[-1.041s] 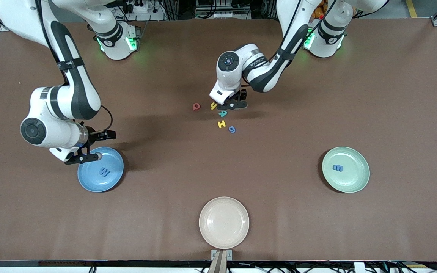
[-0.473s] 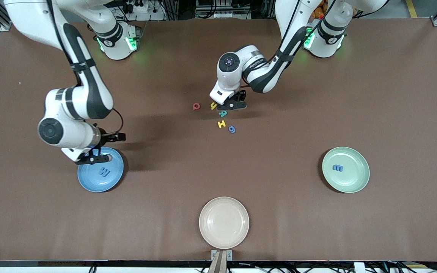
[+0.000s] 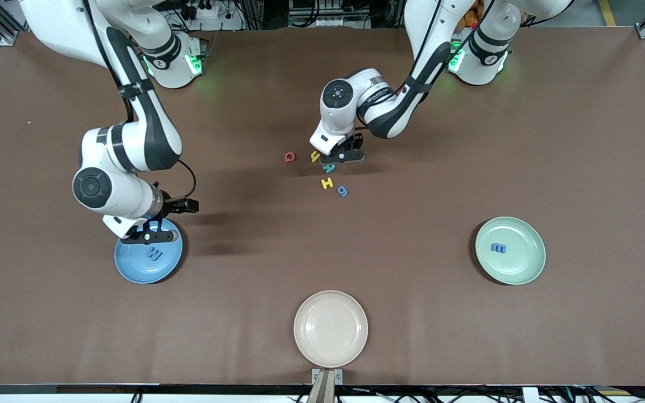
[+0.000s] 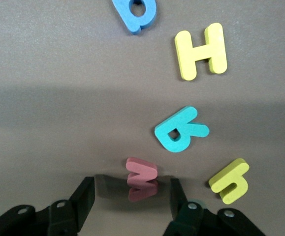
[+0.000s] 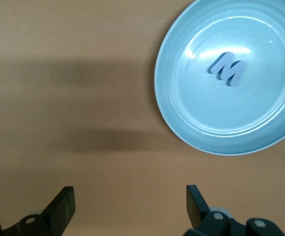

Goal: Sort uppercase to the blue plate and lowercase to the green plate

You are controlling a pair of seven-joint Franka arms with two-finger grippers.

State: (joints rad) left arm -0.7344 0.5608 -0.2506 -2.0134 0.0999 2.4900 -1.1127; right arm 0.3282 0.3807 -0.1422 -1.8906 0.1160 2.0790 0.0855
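Observation:
My left gripper [image 3: 345, 155] [image 4: 132, 196] is low over the cluster of letters in mid-table. It is open, with its fingers on either side of the red w [image 4: 142, 171] and a gap on each side. Close by lie the teal R [image 3: 329, 167] [image 4: 179, 132], yellow y [image 3: 315, 157] [image 4: 229, 180], yellow H [image 3: 327, 183] [image 4: 201, 51], blue g [image 3: 342, 191] [image 4: 135, 14] and red Q [image 3: 290, 157]. The blue plate [image 3: 132, 268] [image 5: 260, 113] holds the blue M [image 3: 154, 254] [image 5: 227, 69]. The green plate [image 3: 524, 263] holds the blue m [image 3: 499, 247]. My right gripper [image 3: 149, 238] [image 5: 130, 209] hangs open and empty by the blue plate's rim.
A cream plate [image 3: 330, 328] with nothing in it sits near the table's front edge, midway between the two other plates. Bare brown tabletop lies between the letter cluster and each plate.
The right arm has swung from the blue plate's outer edge toward the table's middle, its gripper still open. The left gripper has stayed over the letters.

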